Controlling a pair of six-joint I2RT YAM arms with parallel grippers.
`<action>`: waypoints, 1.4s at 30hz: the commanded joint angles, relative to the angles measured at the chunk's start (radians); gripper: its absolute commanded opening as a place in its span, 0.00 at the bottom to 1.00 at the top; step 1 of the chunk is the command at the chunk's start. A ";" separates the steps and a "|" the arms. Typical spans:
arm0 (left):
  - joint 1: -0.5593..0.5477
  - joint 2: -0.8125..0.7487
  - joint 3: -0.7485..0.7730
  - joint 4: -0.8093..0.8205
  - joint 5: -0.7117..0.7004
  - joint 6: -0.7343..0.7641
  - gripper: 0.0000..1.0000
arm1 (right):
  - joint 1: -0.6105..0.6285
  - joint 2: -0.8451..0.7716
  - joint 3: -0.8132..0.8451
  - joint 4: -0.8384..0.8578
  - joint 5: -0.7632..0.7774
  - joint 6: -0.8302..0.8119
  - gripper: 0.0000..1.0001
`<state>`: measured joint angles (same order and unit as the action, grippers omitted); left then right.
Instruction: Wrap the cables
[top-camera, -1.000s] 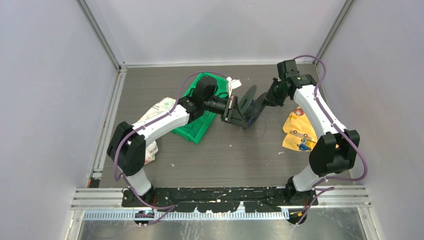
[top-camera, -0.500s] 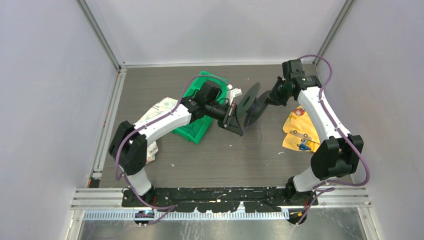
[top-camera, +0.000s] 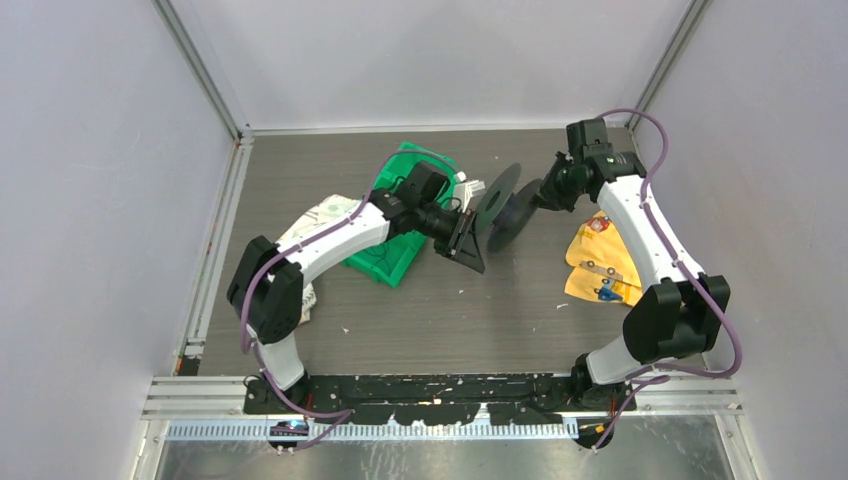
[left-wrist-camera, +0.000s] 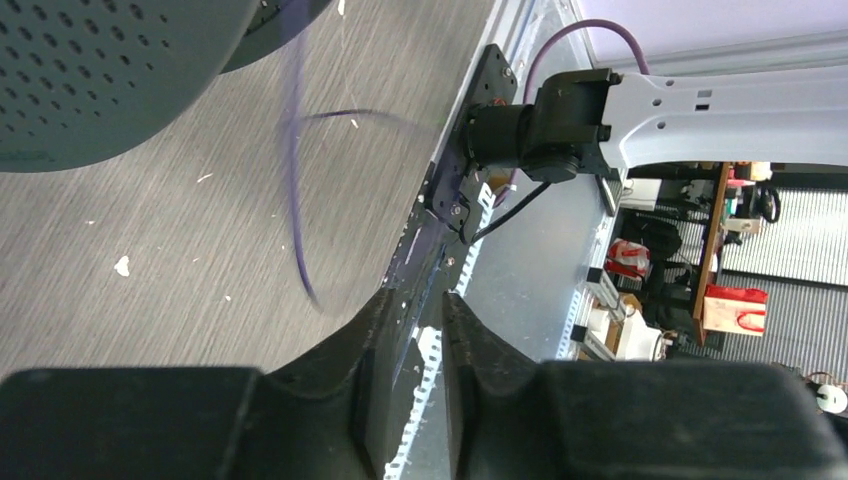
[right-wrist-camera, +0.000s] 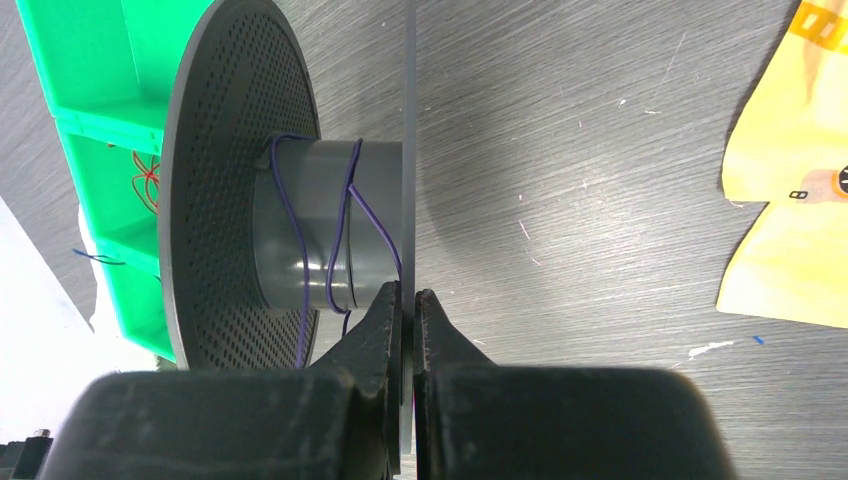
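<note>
Left gripper stands a little open, a narrow gap showing between its fingers with nothing in it. Right gripper is pinched closed on the rim of the near flange of the spool, whose flanges stand upright and whose hub lies across the right-wrist frame. A few turns of the thin purple cable sit on that hub. In the left-wrist frame the cable drops, blurred, from the spool at the upper left. It runs top to bottom over the surface and ends just left of the fingertips, outside the gap. The left arm looks the nearer to this loose length. It would likely need to shift toward frame left to bring the cable between its fingers.
</note>
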<state>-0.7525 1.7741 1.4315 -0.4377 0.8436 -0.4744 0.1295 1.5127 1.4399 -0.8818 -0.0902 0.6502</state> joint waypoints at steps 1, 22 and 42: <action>-0.004 -0.018 0.045 -0.042 -0.035 0.034 0.28 | -0.005 -0.070 0.017 0.069 -0.017 0.018 0.01; 0.017 -0.079 -0.038 0.163 -0.075 -0.076 0.26 | -0.012 -0.108 0.028 0.058 -0.021 0.008 0.01; 0.113 -0.120 -0.366 0.655 -0.198 -0.297 0.51 | -0.024 -0.150 0.121 0.025 -0.044 0.006 0.01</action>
<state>-0.6350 1.6814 1.1133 0.0669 0.6830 -0.7650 0.1089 1.4231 1.4910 -0.9066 -0.0986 0.6498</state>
